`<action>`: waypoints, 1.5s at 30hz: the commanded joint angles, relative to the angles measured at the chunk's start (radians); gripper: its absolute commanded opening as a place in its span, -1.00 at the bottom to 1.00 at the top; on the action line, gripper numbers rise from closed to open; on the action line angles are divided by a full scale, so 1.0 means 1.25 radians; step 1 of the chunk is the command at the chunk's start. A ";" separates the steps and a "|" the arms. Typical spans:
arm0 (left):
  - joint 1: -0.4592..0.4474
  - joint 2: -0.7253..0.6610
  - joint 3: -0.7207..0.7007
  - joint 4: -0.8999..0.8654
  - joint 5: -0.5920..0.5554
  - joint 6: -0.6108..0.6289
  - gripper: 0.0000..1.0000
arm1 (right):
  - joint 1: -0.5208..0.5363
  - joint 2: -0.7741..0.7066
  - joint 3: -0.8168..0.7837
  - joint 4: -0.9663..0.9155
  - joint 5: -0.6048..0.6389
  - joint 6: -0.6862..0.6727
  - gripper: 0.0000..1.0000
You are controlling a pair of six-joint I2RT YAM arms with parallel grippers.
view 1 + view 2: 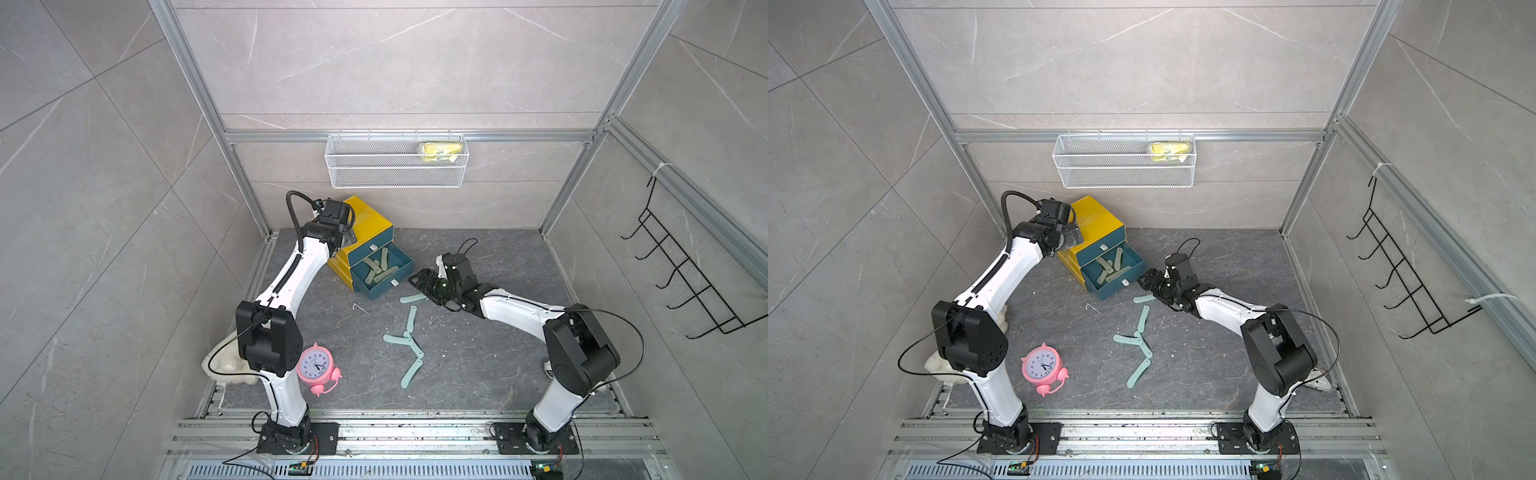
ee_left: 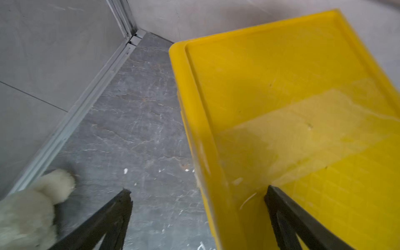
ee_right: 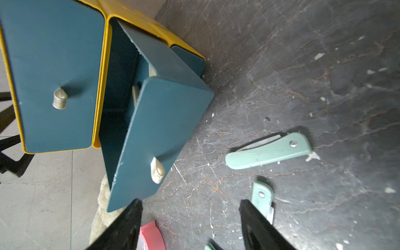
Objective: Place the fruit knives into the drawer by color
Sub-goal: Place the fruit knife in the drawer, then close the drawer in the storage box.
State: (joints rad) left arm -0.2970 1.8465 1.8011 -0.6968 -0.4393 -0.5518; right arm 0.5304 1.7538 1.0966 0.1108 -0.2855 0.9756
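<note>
Mint-green plastic, flat and gently curved, steel rivet near one end, blade edge showing along the spine: folding fruit knife (image 3: 268,151), flat on the dark veined stone-look tabletop (image 3: 324,65), just beside the pulled-out teal-blue plastic drawer (image 3: 160,138) of the yellow plastic cabinet (image 1: 365,216). Several duller grey-green knives (image 1: 376,266) already inside that drawer; four more mint ones (image 1: 411,318) loose on the tabletop nearby.

Step in hand, as judged: pushing the pulled-out drawer shut.
- Right gripper (image 3: 190,203): close to the nearest mint knife, jaws apart, empty.
- Left gripper (image 2: 198,190): over the edge of the cabinet's smooth top, jaws wide apart, empty.

Next move, likely: right gripper to the open drawer's front, push it shut. Expect a low, slippery profile. Upper drawer (image 3: 54,75) shut; open first if needed for mint.
</note>
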 commanded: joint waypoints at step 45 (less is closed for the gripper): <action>-0.003 0.016 -0.055 -0.024 0.081 -0.011 0.96 | 0.054 0.449 0.539 -0.032 -0.030 0.206 0.47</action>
State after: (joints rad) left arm -0.2985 1.8469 1.7721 -0.6464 -0.3614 -0.5739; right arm 0.5888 2.2890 1.7367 0.0715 -0.3126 1.2209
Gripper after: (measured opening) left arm 0.981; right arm 0.733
